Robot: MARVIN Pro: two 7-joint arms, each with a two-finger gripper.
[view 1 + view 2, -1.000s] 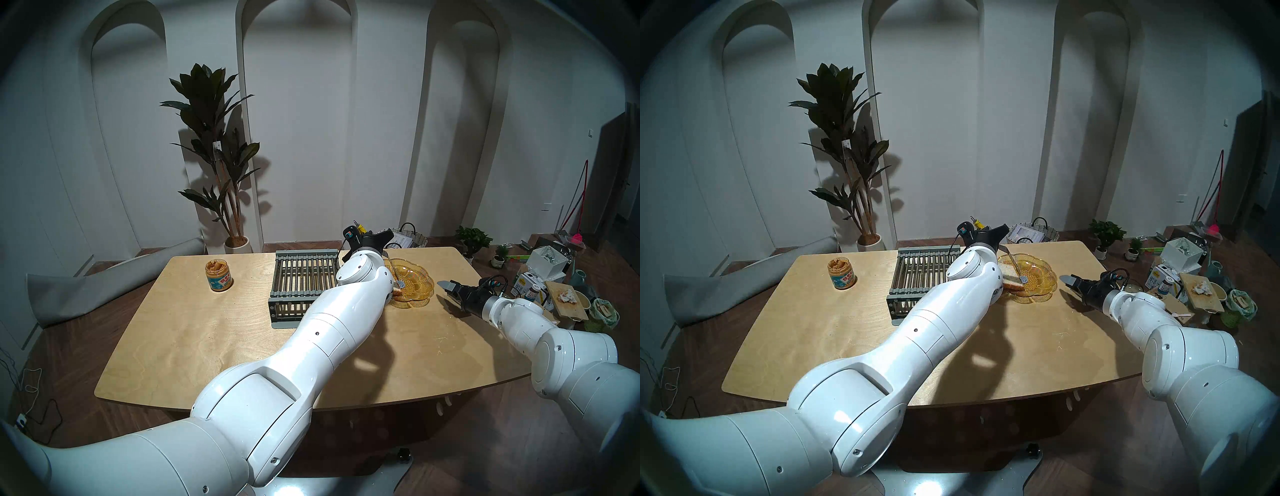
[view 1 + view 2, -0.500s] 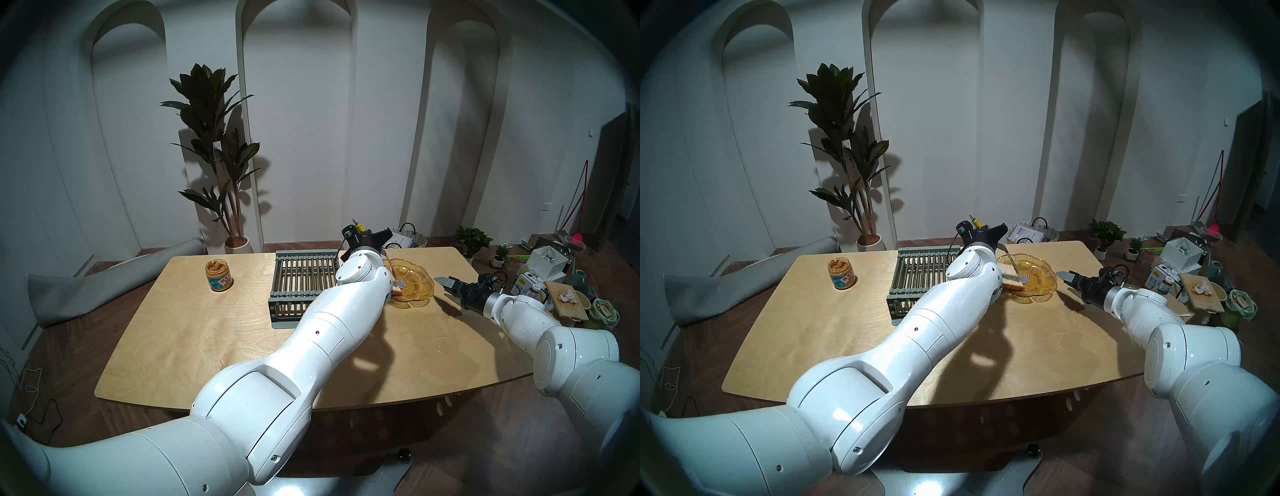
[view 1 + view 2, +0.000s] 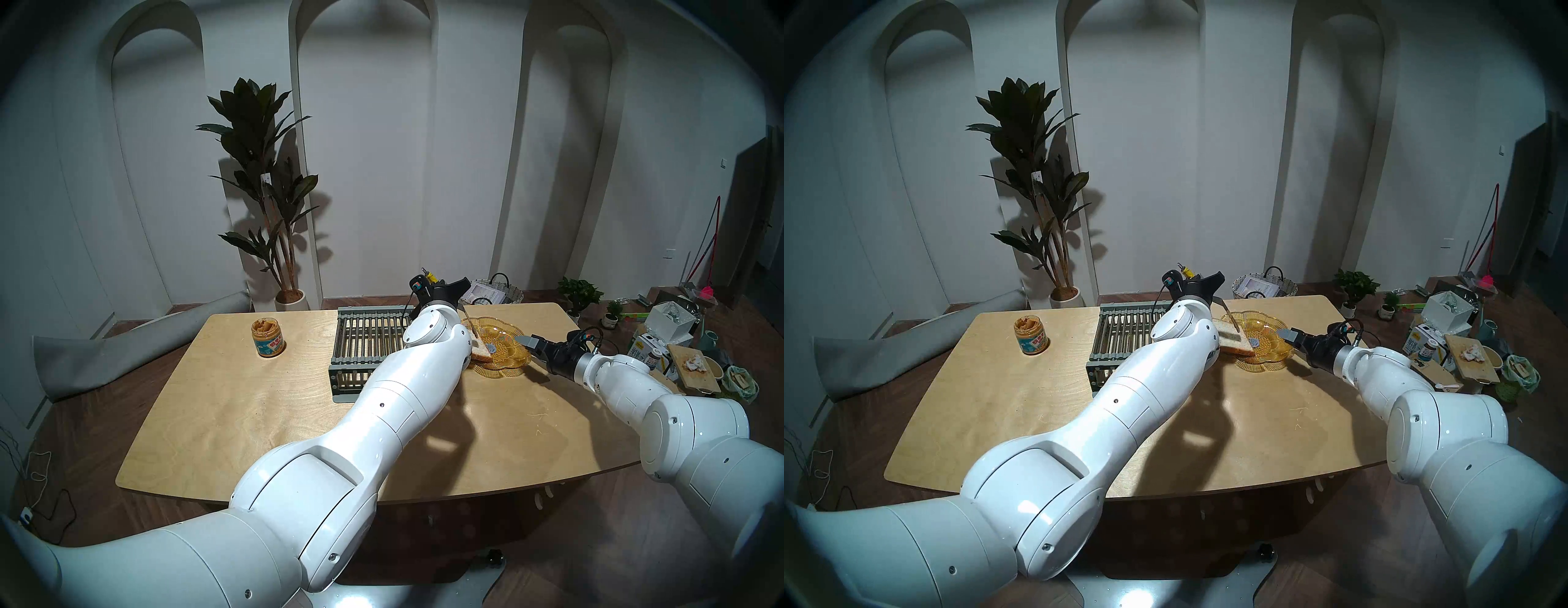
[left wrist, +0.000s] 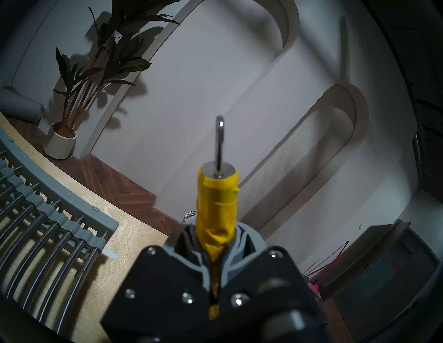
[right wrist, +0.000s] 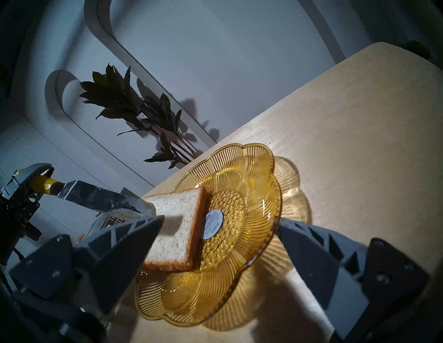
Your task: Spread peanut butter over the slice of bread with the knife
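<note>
Right wrist view: right gripper (image 5: 218, 230) jaws spread wide, empty, beside the amber dish (image 5: 251, 172) holding the slice of bread (image 5: 177, 215); left gripper (image 4: 217, 242) jaws clamp the knife (image 5: 96, 198).

Ribbed amber glass dish (image 5: 251, 172), matt wooden table (image 5: 347, 115)

Bread (image 5: 177, 230) in dish (image 5: 251, 182)

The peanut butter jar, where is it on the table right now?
The peanut butter jar stands open at the far left of the table in the head views, left of the grey slatted rack and well clear of both arms.
</note>
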